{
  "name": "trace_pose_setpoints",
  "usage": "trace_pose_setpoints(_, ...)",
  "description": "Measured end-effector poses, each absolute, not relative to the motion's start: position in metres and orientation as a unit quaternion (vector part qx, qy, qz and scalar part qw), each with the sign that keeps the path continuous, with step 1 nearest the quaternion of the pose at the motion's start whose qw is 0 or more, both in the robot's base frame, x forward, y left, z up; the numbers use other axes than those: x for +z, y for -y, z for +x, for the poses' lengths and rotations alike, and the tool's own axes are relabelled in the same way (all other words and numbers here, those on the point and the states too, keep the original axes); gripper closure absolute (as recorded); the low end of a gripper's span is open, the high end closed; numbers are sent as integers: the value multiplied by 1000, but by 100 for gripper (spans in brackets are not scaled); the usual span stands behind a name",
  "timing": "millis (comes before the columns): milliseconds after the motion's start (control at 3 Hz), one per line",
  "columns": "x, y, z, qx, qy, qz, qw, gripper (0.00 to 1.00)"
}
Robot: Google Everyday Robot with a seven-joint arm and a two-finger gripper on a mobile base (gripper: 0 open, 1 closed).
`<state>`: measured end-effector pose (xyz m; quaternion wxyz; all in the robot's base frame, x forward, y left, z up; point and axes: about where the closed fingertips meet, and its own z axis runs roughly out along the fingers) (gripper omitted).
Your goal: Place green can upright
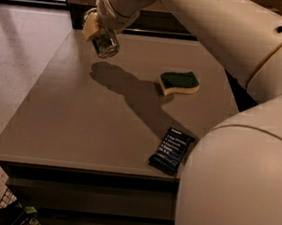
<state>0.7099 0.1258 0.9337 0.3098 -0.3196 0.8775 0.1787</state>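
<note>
A robot's pale arm sweeps in from the right and reaches across to the far left of a grey table point(54, 125). At its end the gripper point(100, 34) is clamped around the green can point(107, 45), with one yellowish finger point(91, 26) pressed to the can's left side. The can hangs in the air above the table's far-left part, touching nothing but the gripper; its shadow point(109, 75) lies on the surface just nearer and to the right.

The can is tilted, not upright. Its long axis slants, with the shiny silver end aimed down toward the near right and the dark green body running back up into the gripper.

That slant is what the coming move turns on: the wrist likely has to rotate until the axis stands vertical, silver end facing the tabletop, before the can is lowered and let go.

A green-topped sponge point(179, 82) sits well to the right, and a dark packet point(171, 150) lies near the front edge — both well apart from the can.
</note>
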Motion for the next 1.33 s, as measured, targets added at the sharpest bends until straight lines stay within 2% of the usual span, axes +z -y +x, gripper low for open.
trace_pose_setpoints(1333,920,-167,669,326,-705,-436,454,100)
